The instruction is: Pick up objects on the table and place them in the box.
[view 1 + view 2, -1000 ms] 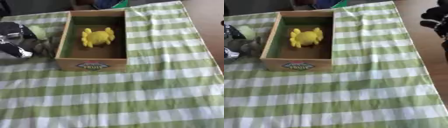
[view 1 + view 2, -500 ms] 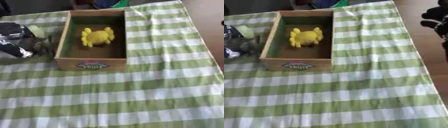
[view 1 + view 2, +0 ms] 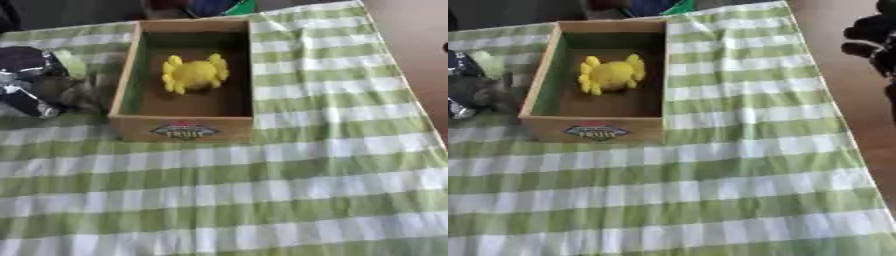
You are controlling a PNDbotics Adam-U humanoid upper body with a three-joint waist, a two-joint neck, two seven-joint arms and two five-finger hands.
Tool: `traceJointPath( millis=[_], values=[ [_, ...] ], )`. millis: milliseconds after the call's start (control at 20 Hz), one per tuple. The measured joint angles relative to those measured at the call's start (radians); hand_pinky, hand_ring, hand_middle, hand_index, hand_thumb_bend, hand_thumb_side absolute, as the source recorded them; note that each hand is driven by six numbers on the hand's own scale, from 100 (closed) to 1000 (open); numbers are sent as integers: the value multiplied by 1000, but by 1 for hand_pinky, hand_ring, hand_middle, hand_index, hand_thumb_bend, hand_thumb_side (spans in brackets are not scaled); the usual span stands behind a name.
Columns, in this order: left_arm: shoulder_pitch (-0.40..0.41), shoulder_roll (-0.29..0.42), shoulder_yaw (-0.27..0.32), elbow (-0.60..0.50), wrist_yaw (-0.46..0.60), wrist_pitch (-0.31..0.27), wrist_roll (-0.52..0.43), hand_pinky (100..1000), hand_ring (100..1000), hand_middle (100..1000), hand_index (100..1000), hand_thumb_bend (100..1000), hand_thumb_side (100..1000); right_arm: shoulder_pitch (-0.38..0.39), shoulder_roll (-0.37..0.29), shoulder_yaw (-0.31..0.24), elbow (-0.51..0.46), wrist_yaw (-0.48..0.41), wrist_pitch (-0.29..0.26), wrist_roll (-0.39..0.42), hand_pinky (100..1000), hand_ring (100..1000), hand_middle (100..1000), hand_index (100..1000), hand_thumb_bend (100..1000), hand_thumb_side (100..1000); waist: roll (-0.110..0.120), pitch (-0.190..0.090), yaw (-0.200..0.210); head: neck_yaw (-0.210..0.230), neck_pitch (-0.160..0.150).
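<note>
Yellow toy (image 3: 194,74) already lies in the wooden box (image 3: 127,75), while my left hand (image 3: 26,80) curls—as far as I can tell—round a pale green object (image 3: 72,64) just beside the box's left wall—still to go in.

Left robot hand (image 3: 26,80) blurred, cut by left edge; pale green object (image 3: 72,64) against it unidentifiable.

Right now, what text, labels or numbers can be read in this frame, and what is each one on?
"FRUIT": appears to be the large word on the oval label on the near wall of the wooden box; blurred, so not certain.
Smaller print on that label: too blurred to read.
No other text, numbers or signs are visible.
</note>
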Motion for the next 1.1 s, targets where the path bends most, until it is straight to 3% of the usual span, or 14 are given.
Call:
traceJointPath(
  millis=[450,1100],
  values=[
    [2,0,12,-13,70,35,-35,381,491,399,386,100,245,1,4,0,0,0,3,-3,778,771,677,826,100,1000,-5,-5,0,0,0],
    [-4,1,30,-61,121,58,-58,374,488,392,365,100,244,8,5,0,0,0,9,-5,777,770,676,826,100,1000,-5,-30,7,-1,6]
  ],
)
